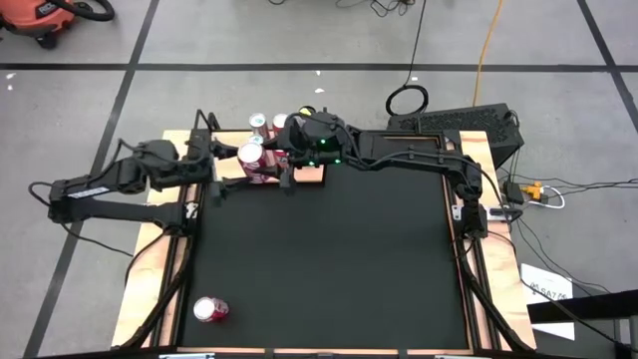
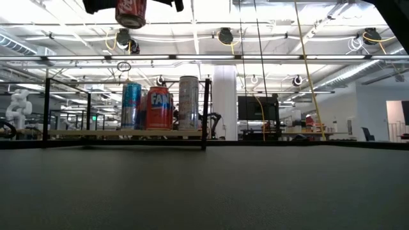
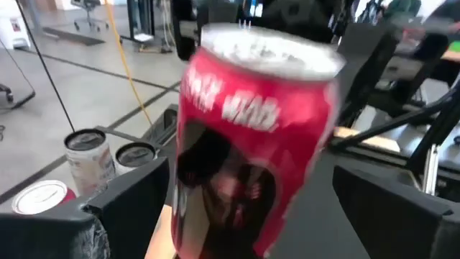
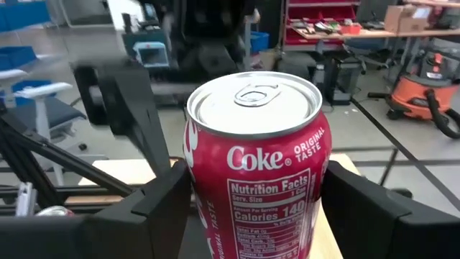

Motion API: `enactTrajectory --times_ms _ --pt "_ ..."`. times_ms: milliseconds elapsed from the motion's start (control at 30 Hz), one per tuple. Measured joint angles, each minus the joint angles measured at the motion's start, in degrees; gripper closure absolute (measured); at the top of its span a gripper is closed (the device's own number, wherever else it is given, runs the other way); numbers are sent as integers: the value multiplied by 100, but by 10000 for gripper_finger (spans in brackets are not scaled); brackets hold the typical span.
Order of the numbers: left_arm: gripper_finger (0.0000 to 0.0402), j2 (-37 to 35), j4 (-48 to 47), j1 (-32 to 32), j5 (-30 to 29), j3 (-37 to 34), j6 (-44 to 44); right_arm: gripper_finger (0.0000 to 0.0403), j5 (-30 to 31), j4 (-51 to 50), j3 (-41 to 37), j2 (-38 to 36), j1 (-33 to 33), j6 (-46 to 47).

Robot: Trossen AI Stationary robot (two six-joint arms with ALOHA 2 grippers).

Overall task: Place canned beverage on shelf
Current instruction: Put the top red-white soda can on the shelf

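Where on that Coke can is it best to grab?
Take the Coke can around the middle of its body, coming in level from the side. It is upright, and its round wall fits between two fingers, as the right tool shows.

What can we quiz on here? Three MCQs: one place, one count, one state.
1. Where is the loose red can?
A. on the shelf
B. on the black mat, far from the shelf
C. on the floor

2. How many cans stand on the shelf in the low view?
A. one
B. three
C. five

3. The right claw is:
A. open and empty
B. shut on the Coke can
C. out of view

Key: 
1. B, the loose red can lies on the black mat. 
2. B, the blue can, Fanta can and silver can stand on the shelf. 
3. B, the right claw clamps the Coke can.
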Motion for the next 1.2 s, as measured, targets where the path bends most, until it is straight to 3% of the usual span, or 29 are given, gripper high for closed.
enactTrajectory --times_ms 267,667,867,1033,1200 --pt "8 195 95 0 -64 0 141 145 -34 -29 0 0 1 68" --pt "142 206 155 188 -229 0 188 144 -9 -23 0 0 -25 83" --pt "152 90 284 236 -535 -117 153 123 59 -13 0 4 -86 276" --pt "153 -228 202 264 -1289 -583 -175 107 246 -24 7 -12 -110 294" --pt "154 -689 673 251 -1205 -995 -337 108 88 -152 7 -13 -118 307"
